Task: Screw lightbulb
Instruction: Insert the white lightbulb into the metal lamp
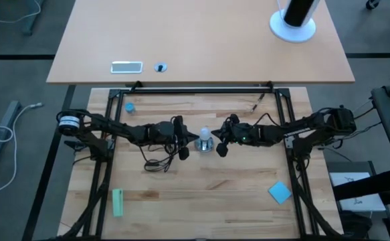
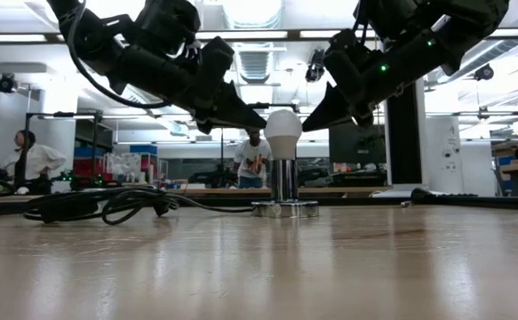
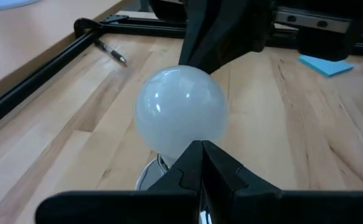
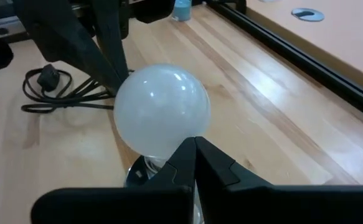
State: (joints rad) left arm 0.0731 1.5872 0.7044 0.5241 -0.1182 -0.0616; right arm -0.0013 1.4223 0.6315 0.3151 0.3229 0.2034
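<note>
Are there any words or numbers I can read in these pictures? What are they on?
No text can be read anywhere.
White sheet off the table's right edge: dark marks, too small to read.
Whitish plate on the far tan table: no readable lettering.
Lightbulb, its silver socket, the blue pad and the green block: no print shows.
Left end effector and right end effector: no labels visible.

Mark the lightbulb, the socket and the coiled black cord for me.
lightbulb (image 2: 283,130): low view, on its rounded white head.
socket (image 2: 283,180): low view, on its shiny upright barrel.
black cord (image 2: 107,204): low view, on the coil.
</note>
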